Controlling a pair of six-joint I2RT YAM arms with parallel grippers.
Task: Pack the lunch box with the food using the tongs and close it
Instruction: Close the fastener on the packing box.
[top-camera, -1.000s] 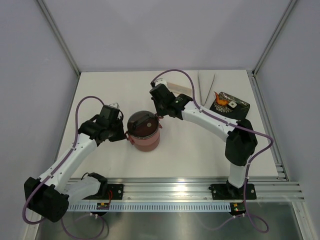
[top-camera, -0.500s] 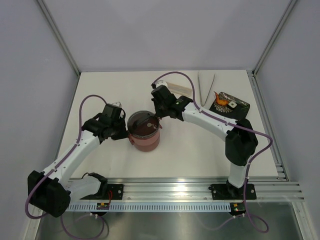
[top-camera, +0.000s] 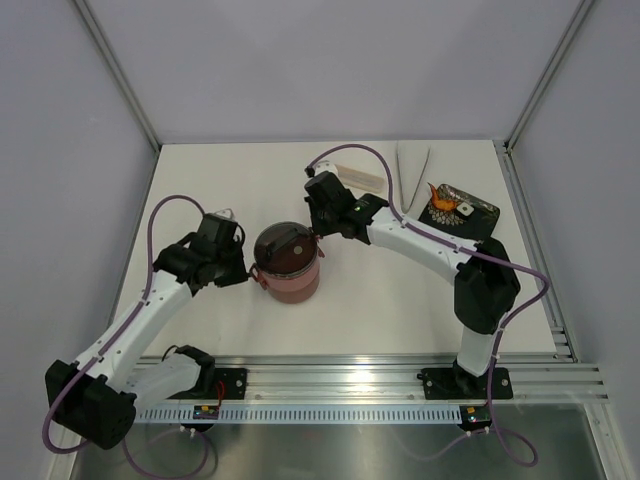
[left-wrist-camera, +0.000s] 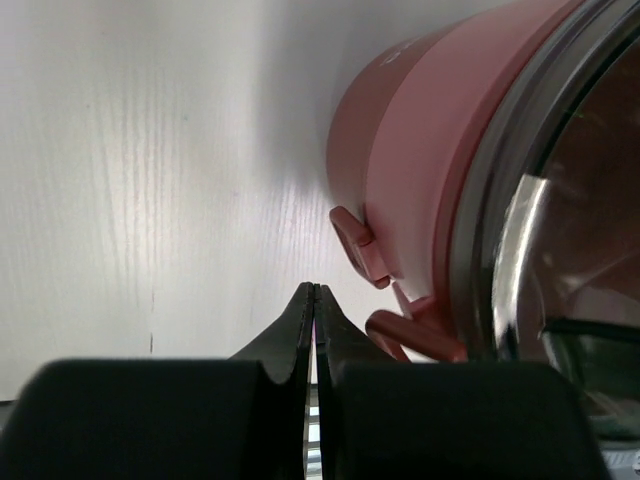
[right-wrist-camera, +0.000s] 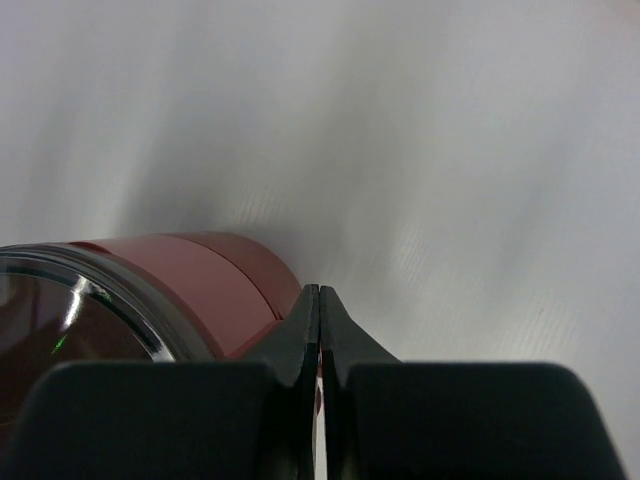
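The lunch box (top-camera: 288, 262) stands lidded on the bench (top-camera: 400, 300); the left tool (top-camera: 248, 272), pressed together and empty, sits at its 9 o'clock beside a red latch (left-wrist-camera: 357, 240); the right tool (top-camera: 318, 238), likewise together, sits at 2 o'clock, probably to work the latches; the food (top-camera: 443, 203) and tongs (top-camera: 411, 170) lie apart toward 2 o'clock.

Closed left hand (left-wrist-camera: 316, 300) beside lunch box (left-wrist-camera: 420, 150)

From high behind, one camera looks down; both wrist cameras view the lunch box (top-camera: 288, 262) closely from opposite sides.
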